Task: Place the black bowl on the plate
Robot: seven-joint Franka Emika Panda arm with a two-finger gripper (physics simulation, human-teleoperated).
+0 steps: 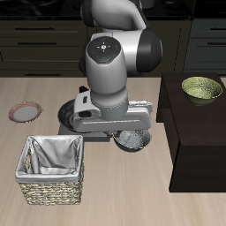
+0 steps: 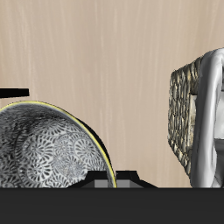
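The black bowl (image 1: 133, 139) has a dark outer wall and a speckled grey-white inside. It sits right under my gripper (image 1: 129, 131), in the middle of the table. In the wrist view the bowl (image 2: 39, 144) fills the lower left of the frame close to the camera, and one dark finger (image 2: 114, 178) sits at its rim. The jaws look closed on the rim. I cannot tell whether the bowl rests on the table or hangs just above it. The plate (image 1: 25, 112), whitish with a pinkish-red rim, lies apart near the table's far side edge, with nothing on it.
A black frying pan (image 1: 66, 116) lies between bowl and plate, partly hidden by my arm. A woven basket (image 1: 53, 168) with a grey liner stands near the front edge; it also shows in the wrist view (image 2: 197, 114). A dark cabinet (image 1: 199, 141) carries an olive-green bowl (image 1: 201, 88).
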